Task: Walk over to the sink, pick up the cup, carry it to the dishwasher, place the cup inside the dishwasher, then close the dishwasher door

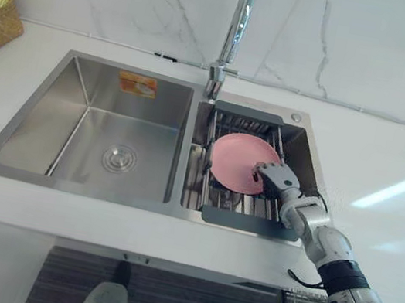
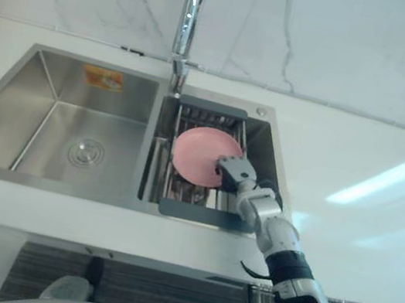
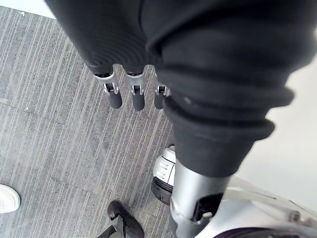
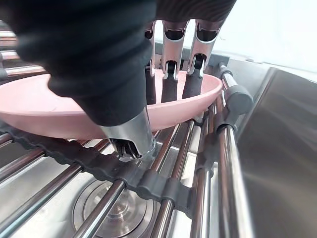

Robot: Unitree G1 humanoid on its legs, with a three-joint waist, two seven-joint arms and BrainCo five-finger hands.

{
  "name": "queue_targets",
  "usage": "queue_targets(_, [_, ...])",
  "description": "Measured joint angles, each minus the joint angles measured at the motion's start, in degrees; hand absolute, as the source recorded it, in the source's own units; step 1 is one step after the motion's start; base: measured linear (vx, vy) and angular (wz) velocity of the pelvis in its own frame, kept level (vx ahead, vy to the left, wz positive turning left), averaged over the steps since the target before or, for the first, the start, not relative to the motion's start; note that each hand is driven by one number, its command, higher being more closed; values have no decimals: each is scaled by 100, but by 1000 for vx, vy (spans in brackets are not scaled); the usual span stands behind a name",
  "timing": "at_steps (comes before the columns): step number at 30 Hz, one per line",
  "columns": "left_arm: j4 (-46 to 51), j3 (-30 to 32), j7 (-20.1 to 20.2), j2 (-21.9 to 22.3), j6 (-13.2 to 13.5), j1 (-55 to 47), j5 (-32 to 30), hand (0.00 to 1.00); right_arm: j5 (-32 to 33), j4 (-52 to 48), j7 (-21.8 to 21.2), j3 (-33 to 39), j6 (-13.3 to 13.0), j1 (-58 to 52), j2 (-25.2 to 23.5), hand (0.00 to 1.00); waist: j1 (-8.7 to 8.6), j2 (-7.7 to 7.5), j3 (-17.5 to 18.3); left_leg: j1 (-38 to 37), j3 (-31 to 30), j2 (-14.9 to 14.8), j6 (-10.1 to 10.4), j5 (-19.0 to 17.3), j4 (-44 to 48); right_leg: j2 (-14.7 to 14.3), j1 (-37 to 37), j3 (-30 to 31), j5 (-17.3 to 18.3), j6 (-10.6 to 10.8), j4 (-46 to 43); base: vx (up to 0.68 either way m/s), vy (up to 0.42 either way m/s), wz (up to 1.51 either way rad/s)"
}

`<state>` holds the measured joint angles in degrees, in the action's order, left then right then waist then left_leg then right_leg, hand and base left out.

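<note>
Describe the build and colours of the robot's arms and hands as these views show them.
The right arm is silver-grey, built of rounded segments, with a black band partway along it. The right hand and the left hand each have a dark ribbed cover over the palm and thumb base, and slim silver fingers that end in dark tips.

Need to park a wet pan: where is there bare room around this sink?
Free: the left basin, and the counter right of the sink. Crowded: the right basin, its rack under the pink bowl held by the right hand.
</note>
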<state>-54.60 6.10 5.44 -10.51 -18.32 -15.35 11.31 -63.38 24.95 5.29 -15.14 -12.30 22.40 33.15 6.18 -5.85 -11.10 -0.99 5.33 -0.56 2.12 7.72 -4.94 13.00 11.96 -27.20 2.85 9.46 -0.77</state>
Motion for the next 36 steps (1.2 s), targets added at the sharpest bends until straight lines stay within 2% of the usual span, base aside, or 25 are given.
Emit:
queue_targets(10, [4,3,-2,3,51,1,-99,0,20,27,360,43,-87,-30,-10,100,-7,4,-3,-1,-2,-5,11,-11,0,-3,-3,0,28,-11,-17,0,0,0])
queue_targets(17, [9,4,2,15,94,0,-225,0,110,29,698,219,-377,-132,-15,100,-6,8,-5,-1,-10,-6,19,-20,0,-8,-1,-7,29,-5,-18,0,0,0])
queue_targets(19, [16,4,4,30,128,2,-325,0,161,21,1128,223,-447,-138,-30,100,-5,22,-9,-1,-22,-8,19,-19,0,-11,3,-16,28,0,-19,0,0,0])
queue_targets(22, [67,3,11,56,156,0,-390,0,215,18,1492,225,-642,-127,-62,100,24,58,-15,6,-43,-5,7,-10,0,-11,6,-36,29,7,-23,2,-14,4])
queue_targets(30, [112,9,20,78,259,-23,-429,0,20,-451,1877,222,-1161,73,103,100,18,75,-26,11,-47,-3,-15,7,0,-11,5,-40,15,34,-17,0,0,0])
queue_targets(36, [111,10,20,84,270,-43,-427,0,-8,-640,1903,222,-1294,78,170,100,-7,75,-26,10,-49,-4,-16,12,0,-10,5,-41,11,40,-15,0,0,0])
